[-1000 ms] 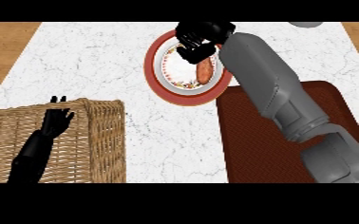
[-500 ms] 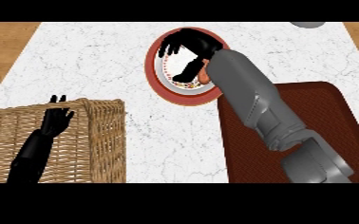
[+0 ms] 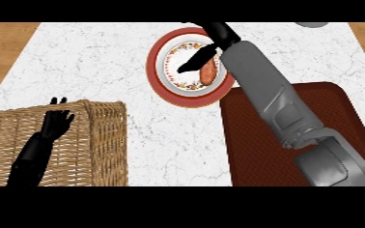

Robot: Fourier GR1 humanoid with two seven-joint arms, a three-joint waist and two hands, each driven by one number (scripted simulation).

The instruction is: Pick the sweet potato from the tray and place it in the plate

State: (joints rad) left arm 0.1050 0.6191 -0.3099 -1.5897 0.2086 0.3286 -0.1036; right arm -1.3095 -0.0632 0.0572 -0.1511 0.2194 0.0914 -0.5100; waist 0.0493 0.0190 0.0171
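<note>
Orange-brown sweet potato (image 3: 209,71) lies in the red-rimmed floral plate (image 3: 158,77), right of centre, off the dark brown tray (image 3: 251,140). Right hand (image 3: 211,47) above it, fingers straight, gripping nothing. Lift clear straight up, don't nudge it. Left hand (image 3: 55,123) rests open over the wicker basket (image 3: 100,140).

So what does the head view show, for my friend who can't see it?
A sweet potato lies in a red-rimmed plate, the right hand open just above it. The left hand rests open over a basket, across the table from a brown tray.
</note>
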